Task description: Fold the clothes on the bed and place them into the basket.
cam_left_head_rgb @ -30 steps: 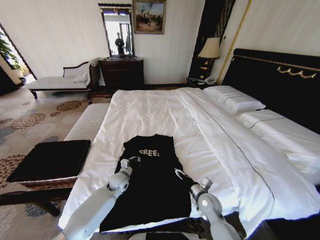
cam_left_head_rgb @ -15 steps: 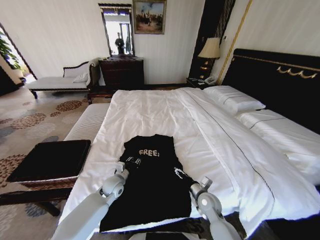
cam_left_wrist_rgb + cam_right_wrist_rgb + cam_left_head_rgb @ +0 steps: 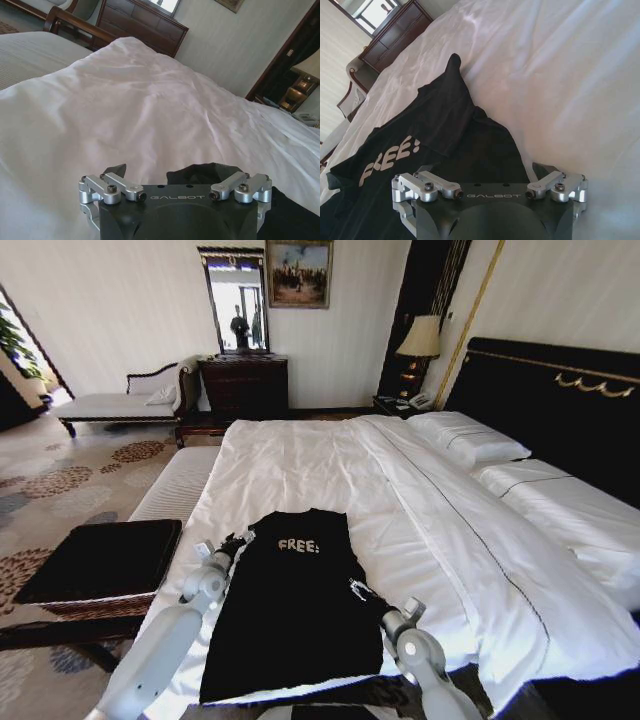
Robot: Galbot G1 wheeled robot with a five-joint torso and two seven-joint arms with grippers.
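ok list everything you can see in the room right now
top: 1, black with white FREE! lettering, flat on the near end of the bed
bed: 1, white sheets, black headboard with gold trim, centre and right
pillows: white, by the headboard
basket: 1, brown wicker with flat black top, left of the bed
bench: 1, pale striped, between basket and bed
chaise: 1, pale, far left wall
dresser: 1, dark wood, far wall, mirror above
painting: 1, on far wall
lamp: 1, cream shade, beside headboard
left gripper: at the top's left shoulder edge
right gripper: at the top's right edge
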